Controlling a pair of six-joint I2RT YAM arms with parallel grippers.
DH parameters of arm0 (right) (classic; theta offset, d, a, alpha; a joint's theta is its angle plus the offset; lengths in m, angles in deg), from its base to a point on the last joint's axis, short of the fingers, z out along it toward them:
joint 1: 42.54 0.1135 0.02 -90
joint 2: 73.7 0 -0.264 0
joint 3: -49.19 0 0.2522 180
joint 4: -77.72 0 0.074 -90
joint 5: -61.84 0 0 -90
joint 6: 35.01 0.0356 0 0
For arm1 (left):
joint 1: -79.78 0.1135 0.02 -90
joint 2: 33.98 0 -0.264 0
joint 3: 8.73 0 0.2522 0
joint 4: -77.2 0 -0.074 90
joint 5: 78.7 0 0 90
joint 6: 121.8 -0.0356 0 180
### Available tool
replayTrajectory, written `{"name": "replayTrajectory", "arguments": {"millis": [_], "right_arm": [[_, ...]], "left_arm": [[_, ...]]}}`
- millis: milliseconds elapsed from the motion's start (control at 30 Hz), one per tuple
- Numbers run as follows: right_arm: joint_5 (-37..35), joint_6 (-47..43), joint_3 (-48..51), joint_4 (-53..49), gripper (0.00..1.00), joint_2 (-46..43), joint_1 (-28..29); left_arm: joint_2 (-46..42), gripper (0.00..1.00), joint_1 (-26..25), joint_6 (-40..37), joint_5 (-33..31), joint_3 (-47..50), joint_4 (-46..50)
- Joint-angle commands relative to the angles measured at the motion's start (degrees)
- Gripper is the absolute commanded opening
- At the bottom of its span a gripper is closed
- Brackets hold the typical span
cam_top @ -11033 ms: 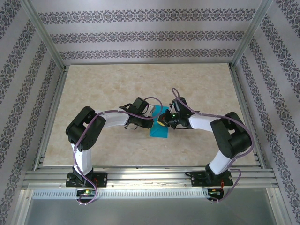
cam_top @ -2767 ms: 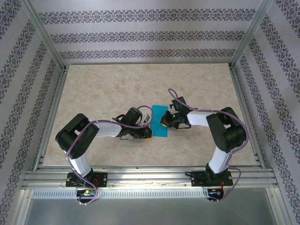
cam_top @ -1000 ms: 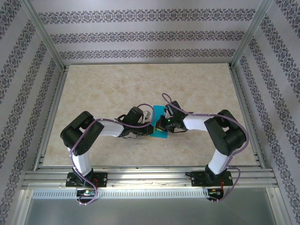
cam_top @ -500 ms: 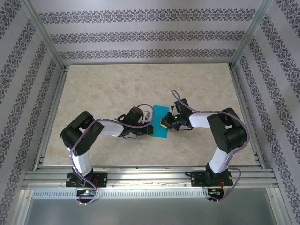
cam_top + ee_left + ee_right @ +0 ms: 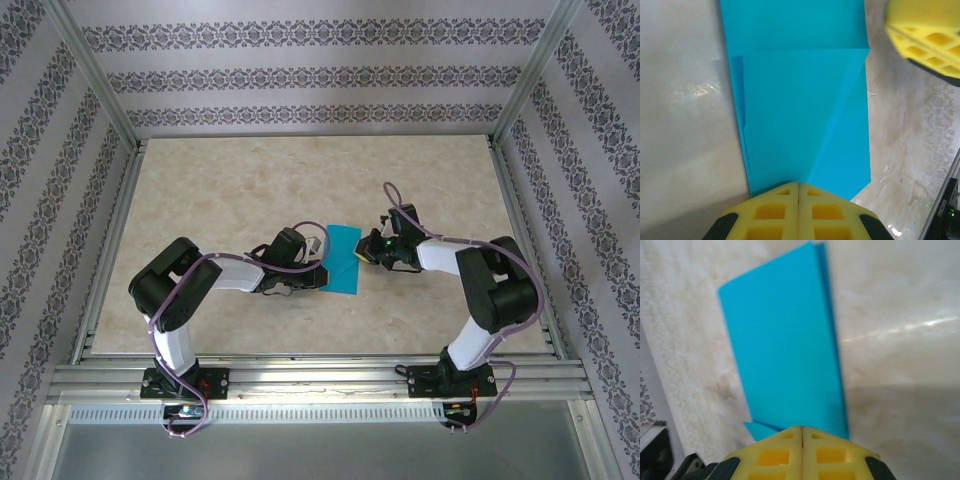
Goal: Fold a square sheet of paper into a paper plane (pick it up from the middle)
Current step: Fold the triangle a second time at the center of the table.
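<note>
Pinning the partly folded teal-blue square sheet of paper midway on the beige marbled table, the closed left gripper is probably steadying its creases; the right gripper, closed and empty, is hovering just beside it.

A table with a pale, marble-like top was seen in the middle. Behind the table and on both sides of it, walls were covered in white paper with bands of small grey flowers. Silver metal posts were set at the table's back corners. Grey metal rails were laid along the table's near edge. Soft bright patches of light were shown on the table top.
</note>
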Motion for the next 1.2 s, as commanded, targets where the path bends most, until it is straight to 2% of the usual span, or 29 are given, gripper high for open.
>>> {"name": "replayTrajectory", "arguments": {"millis": [0,133,233,333,433,567,667,933,1167], "right_arm": [[-0.03,-0.79,0.19,1.91,0.0,-2.17,2.98],[0.63,0.71,-0.77,1.5,0.0,0.82,6.57],[-0.16,1.51,0.23,2.55,0.0,3.65,6.82],[-1.93,1.62,2.14,2.92,0.0,5.64,4.81],[-0.82,1.46,3.9,4.83,0.0,6.81,1.41],[0.33,0.97,4.77,5.24,0.0,5.29,-2.63],[0.64,0.96,4.45,4.93,0.0,2.25,-3.17],[0.72,0.22,2.63,2.41,0.0,-2.93,2.46],[1.68,0.35,0.92,2.27,0.0,2.57,6.26]], "left_arm": [[1.94,0.0,0.23,-0.38,-2.64,2.73,8.36],[2.0,0.0,0.23,-0.24,-2.83,2.77,8.09],[2.51,0.0,0.23,-0.32,-2.64,2.35,8.44],[2.29,0.0,0.23,-0.55,-2.78,2.37,8.75],[2.02,0.0,0.23,-0.85,-2.8,2.31,9.33],[1.97,0.0,0.23,-1.1,-2.82,2.1,9.77],[1.99,0.0,0.23,-0.94,-2.86,2.14,9.5],[2.03,0.0,0.23,-0.73,-2.65,2.15,9.09],[2.01,0.0,0.23,-0.81,-2.59,2.19,9.13]]}}
